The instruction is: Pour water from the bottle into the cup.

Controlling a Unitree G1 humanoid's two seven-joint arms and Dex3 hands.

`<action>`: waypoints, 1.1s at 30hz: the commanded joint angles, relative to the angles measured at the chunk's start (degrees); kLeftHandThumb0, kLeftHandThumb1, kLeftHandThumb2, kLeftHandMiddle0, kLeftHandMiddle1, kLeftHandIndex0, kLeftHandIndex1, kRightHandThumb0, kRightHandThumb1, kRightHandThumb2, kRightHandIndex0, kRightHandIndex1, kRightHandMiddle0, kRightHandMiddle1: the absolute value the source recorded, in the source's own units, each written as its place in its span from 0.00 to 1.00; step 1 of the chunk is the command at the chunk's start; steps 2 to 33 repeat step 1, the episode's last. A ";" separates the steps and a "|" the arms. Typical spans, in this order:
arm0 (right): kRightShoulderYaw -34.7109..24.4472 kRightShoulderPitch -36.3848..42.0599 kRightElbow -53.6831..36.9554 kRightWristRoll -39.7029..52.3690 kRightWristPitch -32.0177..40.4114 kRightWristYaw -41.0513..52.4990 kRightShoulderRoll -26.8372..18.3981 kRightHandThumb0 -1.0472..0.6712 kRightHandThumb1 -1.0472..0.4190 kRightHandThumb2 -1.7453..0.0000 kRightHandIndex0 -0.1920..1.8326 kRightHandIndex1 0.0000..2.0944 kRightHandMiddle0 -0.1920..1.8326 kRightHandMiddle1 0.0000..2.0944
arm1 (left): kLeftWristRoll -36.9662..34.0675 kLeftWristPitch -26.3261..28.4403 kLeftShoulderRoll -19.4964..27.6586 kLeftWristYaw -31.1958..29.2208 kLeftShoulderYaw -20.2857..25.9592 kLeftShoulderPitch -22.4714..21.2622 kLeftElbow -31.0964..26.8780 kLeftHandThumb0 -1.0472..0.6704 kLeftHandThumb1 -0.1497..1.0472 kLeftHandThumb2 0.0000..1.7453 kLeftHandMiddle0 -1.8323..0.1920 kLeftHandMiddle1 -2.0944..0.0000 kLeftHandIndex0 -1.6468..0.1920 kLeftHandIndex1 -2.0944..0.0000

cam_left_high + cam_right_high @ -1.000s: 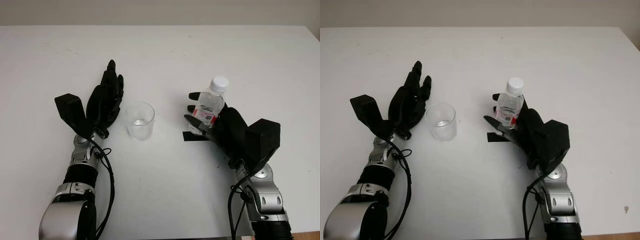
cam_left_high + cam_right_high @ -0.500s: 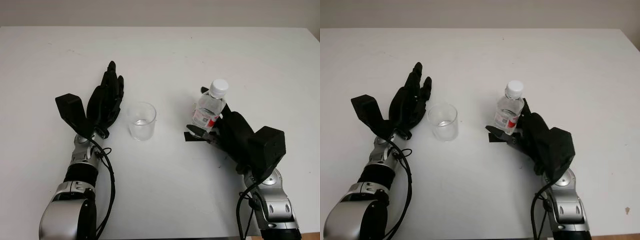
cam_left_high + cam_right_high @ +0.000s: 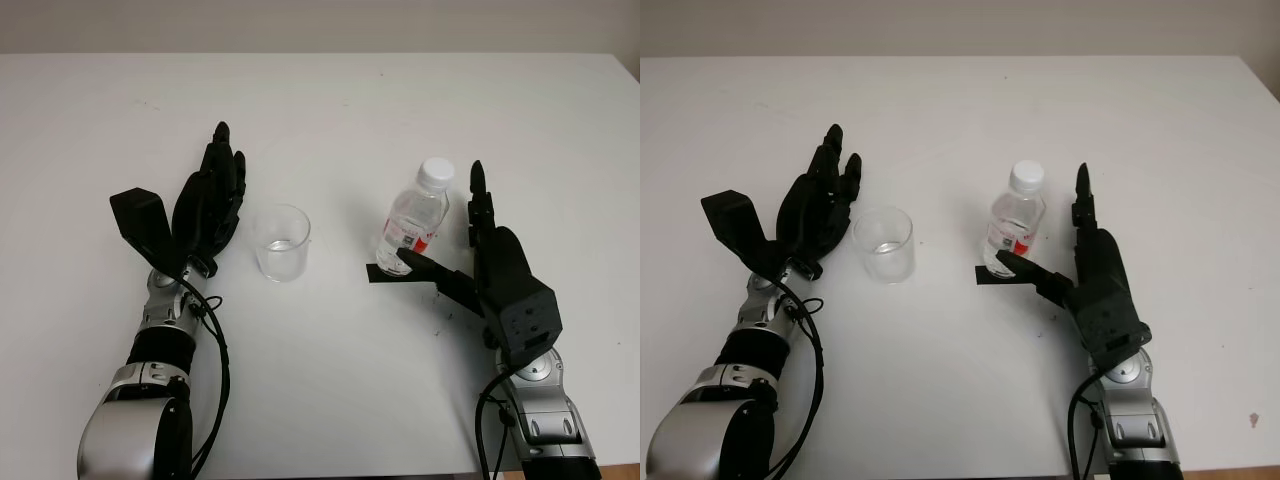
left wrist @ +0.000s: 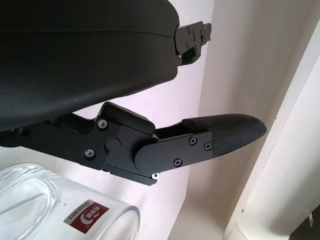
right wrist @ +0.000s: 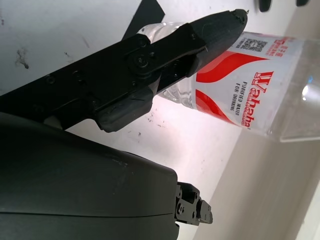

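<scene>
Two hands, neither holding: my right hand [image 3: 470, 262] is open beside the capped water bottle [image 3: 411, 219], my left hand [image 3: 205, 205] open by the cup [image 3: 281, 242]. A careless thumb nudge could topple that bottle.

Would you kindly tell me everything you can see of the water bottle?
The water bottle is small, of clear plastic, with a white screw cap on and a red and white label reading "Wahaha". It stands upright on the white table, at a strip of black tape, to the right of the clear cup. The right hand is open beside it; whether the thumb touches it cannot be told. The left hand is open beside the cup.
</scene>
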 commanded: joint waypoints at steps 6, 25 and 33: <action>-0.44 -0.21 1.12 0.63 -1.99 -0.17 0.39 0.03 0.08 0.97 0.00 0.00 0.00 0.00 | -0.16 0.57 -0.36 -0.04 0.01 1.01 0.99 0.12 1.00 0.37 1.00 1.00 1.00 1.00; -0.44 -0.21 1.12 0.63 -1.99 -0.17 0.39 0.03 0.08 0.97 0.00 0.00 0.00 0.00 | -0.16 0.57 -0.36 -0.04 0.01 1.01 0.99 0.12 1.00 0.37 1.00 1.00 1.00 1.00; -0.44 -0.21 1.12 0.63 -1.99 -0.17 0.39 0.03 0.08 0.97 0.00 0.00 0.00 0.00 | -0.16 0.57 -0.36 -0.04 0.01 1.01 0.99 0.12 1.00 0.37 1.00 1.00 1.00 1.00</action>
